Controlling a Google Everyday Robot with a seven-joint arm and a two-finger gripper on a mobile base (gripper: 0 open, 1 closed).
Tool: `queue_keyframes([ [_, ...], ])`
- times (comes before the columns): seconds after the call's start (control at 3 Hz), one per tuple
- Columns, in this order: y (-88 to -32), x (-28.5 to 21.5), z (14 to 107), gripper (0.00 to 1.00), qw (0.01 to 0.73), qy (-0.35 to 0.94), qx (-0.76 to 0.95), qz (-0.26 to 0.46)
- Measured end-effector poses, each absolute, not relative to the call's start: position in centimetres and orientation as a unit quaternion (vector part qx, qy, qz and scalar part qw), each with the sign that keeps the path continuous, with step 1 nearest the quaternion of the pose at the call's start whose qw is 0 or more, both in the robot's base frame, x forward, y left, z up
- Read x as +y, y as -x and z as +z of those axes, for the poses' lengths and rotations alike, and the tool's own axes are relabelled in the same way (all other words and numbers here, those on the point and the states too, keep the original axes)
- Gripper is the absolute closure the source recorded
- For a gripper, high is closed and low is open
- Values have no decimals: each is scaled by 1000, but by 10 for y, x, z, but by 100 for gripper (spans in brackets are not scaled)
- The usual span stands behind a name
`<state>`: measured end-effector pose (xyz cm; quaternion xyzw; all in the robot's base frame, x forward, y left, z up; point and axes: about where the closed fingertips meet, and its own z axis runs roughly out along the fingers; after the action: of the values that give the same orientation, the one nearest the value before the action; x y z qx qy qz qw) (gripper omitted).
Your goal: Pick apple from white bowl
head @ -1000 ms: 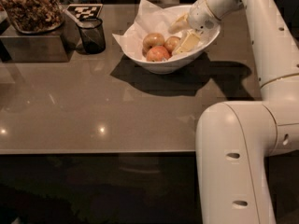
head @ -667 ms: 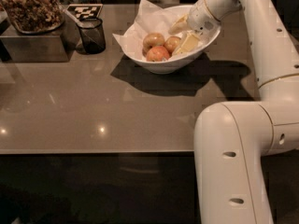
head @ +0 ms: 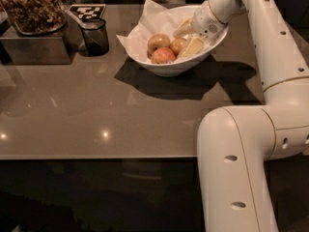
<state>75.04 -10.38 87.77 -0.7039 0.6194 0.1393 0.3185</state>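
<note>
Your robot's white two-finger gripper (head: 189, 37) is down inside the large glossy white bowl (head: 169, 70), on the bowl's right side. Its two cream-coloured fingers (head: 193, 46) stand apart, one above the other as you see them, and they have hold of nothing. The round orange-red apple (head: 177, 45) lies in the bowl just at the fingertips, level with the gap between them; you cannot tell whether a finger touches it.

Two more apples lie beside it: a paler yellow-tan apple (head: 158, 42) to its left and a pinker-red apple (head: 163, 56) in front, all three close together on the crumpled white paper (head: 157, 21) that lines the bowl.

The bowl sits toward the far side of your glossy grey-brown tabletop (head: 111, 115). To its left you see a small dark glass cup (head: 94, 36), and further left a clear container of brown clustered snacks (head: 31, 7). The white jointed arm (head: 273, 57) reaches in from the right.
</note>
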Motion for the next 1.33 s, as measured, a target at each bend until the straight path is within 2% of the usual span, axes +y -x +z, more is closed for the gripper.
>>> queue_keyframes([
  [1.0,-762,-89,856,37,280,709,636,123],
  [1.33,-762,-87,852,51,272,710,638,122],
])
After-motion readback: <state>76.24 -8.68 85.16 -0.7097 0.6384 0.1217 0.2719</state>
